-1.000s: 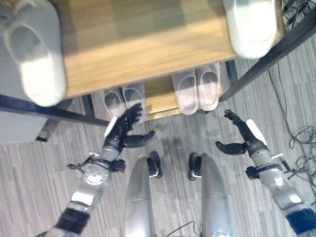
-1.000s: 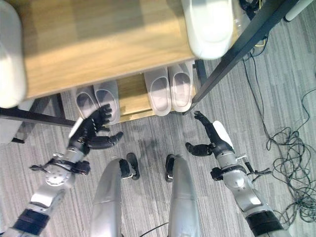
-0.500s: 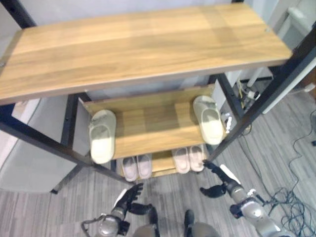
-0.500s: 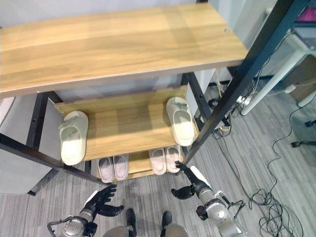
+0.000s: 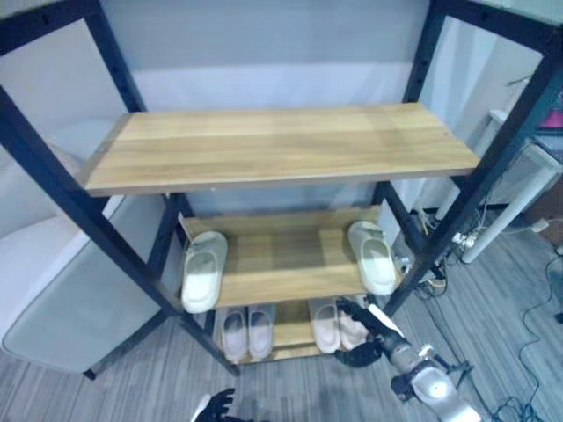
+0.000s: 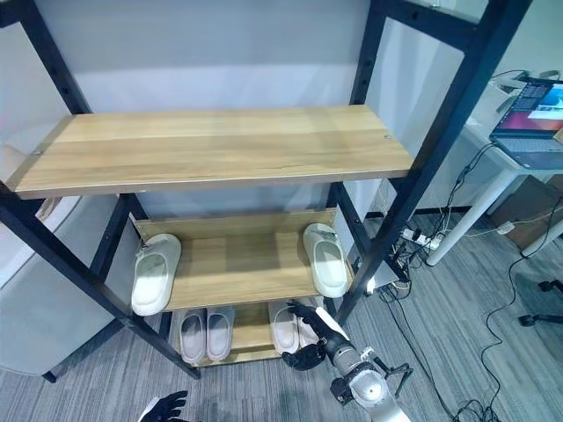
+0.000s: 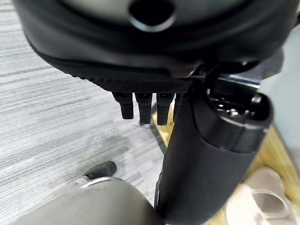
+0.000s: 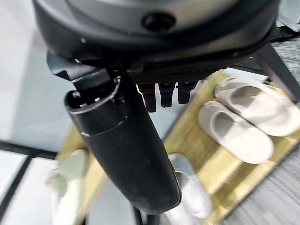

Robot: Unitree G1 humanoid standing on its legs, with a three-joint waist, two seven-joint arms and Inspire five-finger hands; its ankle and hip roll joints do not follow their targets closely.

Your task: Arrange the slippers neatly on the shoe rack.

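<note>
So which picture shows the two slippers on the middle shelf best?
The right eye view: both middle-shelf slippers lie in plain sight at opposite ends of the middle shelf. The left eye view shows the same pair nearly as well. The right wrist view catches one as a blur behind the right hand.

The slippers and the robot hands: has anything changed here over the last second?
Mostly the camera tilted up, bringing the whole shoe rack into view. The slippers stayed put: two pairs on the bottom shelf, one slipper at each end of the middle shelf. Right robot hand and left robot hand stay open and empty.
</note>
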